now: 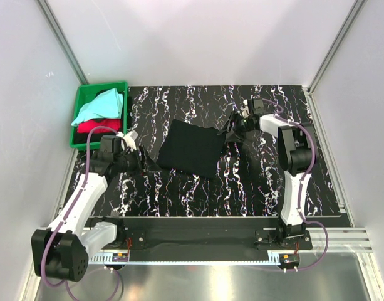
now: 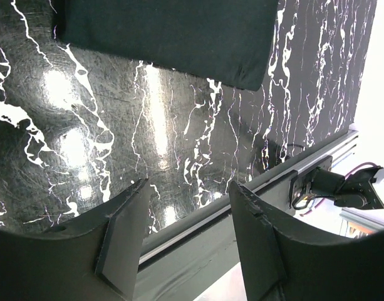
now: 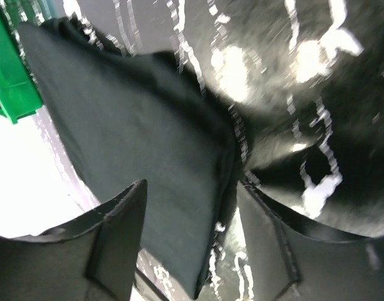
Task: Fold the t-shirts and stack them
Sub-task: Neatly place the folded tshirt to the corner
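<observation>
The black t-shirt point(image 1: 190, 149) lies folded into a rough square in the middle of the table. It also shows in the left wrist view point(image 2: 173, 37) and in the right wrist view point(image 3: 135, 138). My right gripper point(image 1: 233, 132) is open just above the shirt's right edge, with nothing between its fingers point(image 3: 119, 219). My left gripper point(image 1: 141, 162) is open and empty, left of the shirt and apart from it. A pale aqua shirt point(image 1: 99, 105) and a red shirt point(image 1: 95, 126) lie in the green crate point(image 1: 82, 100).
The green crate stands at the table's back left corner, just behind my left arm; its corner shows in the right wrist view point(image 3: 7, 75). The black white-streaked tabletop point(image 1: 254, 182) ends at a metal rail point(image 1: 198, 222) in front. White walls enclose the sides and back.
</observation>
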